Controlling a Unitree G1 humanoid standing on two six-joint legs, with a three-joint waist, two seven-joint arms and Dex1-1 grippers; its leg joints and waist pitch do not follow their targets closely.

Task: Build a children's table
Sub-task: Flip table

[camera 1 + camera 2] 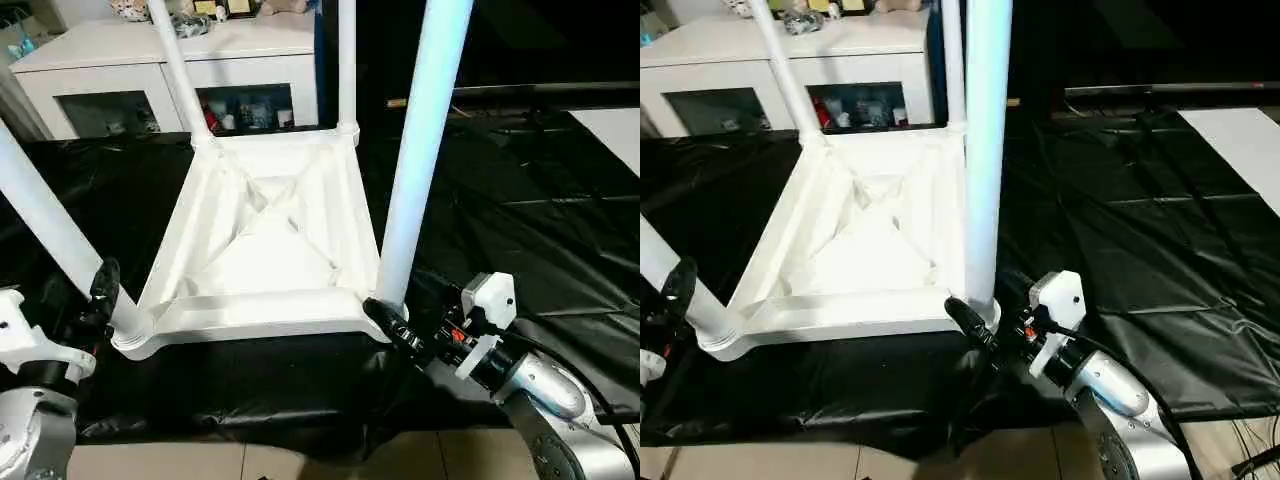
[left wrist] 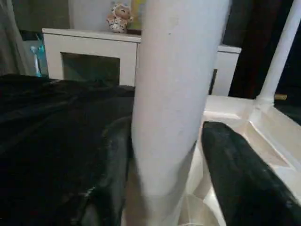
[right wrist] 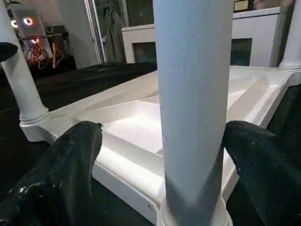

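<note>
Upturned white children's table (image 1: 265, 235), legs up

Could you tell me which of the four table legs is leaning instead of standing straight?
The near-left leg, between the left gripper fingers, leans outward; the other three stand upright.

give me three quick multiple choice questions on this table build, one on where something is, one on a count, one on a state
1. Where is the white cabinet?
A. behind the table
B. under the table
C. on the right gripper

2. How many legs stand in the tabletop?
A. two
B. three
C. four

3. How is the right gripper set at the near right leg?
A. shut, beside it
B. open, a finger on each side
C. lifted above it

Answers: 1 A, it stands past the far edge. 2 C, one rises from each corner. 3 B, a gap shows on one side.
</note>
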